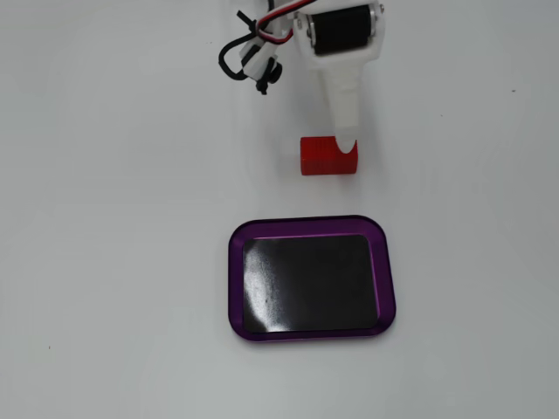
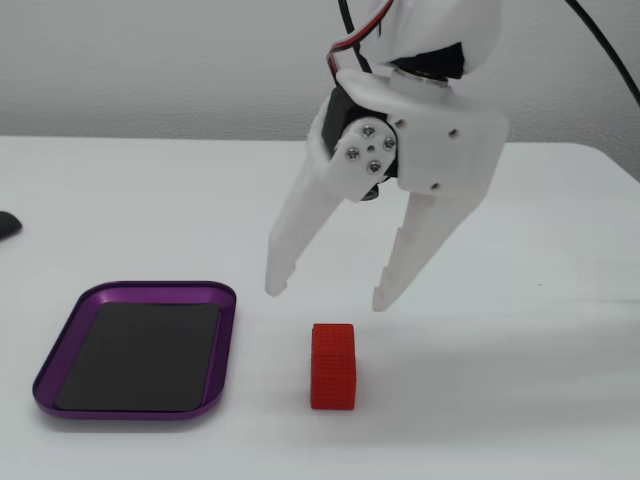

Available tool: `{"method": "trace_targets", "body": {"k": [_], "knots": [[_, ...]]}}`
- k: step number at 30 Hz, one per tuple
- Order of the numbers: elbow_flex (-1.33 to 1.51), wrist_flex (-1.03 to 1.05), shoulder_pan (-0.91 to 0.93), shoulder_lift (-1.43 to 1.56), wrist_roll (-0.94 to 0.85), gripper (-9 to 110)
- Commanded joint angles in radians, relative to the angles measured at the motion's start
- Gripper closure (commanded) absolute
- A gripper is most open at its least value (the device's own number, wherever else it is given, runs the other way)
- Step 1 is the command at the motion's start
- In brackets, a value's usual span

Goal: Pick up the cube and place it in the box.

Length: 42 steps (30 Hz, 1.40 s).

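Observation:
The cube (image 1: pixel 327 156) is a small red block lying on the white table, just beyond the box in a fixed view; it also shows in the other fixed view (image 2: pixel 333 366), near the front. The box (image 1: pixel 310 278) is a purple-rimmed tray with a black bottom, empty; it lies left of the cube in a fixed view (image 2: pixel 139 350). My white gripper (image 2: pixel 327 295) is open, its fingertips apart and hovering just above the cube without touching it. In the fixed view from above, the gripper (image 1: pixel 348 144) overlaps the cube's right end.
A bundle of black, red and white cables (image 1: pixel 253 54) hangs beside the arm. A dark object (image 2: pixel 8 224) lies at the table's left edge. A black cable (image 2: pixel 605 55) runs down at the upper right.

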Motion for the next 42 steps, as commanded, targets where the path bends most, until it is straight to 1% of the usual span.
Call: {"method": "trace_targets", "body": {"k": [1, 13, 23, 28, 34, 36, 42], "knots": [[0.008, -0.035, -0.031, 0.005, 0.006, 79], [0.204, -0.259, -0.025, 0.002, 0.006, 79], [0.249, -0.334, -0.023, -0.008, 0.003, 79], [0.256, -0.387, -0.023, -0.106, 0.006, 79], [0.255, -0.446, 0.035, -0.212, -0.003, 80], [0.255, -0.449, 0.046, -0.225, -0.006, 83], [0.253, -0.449, 0.043, -0.23, -0.008, 100]]}}
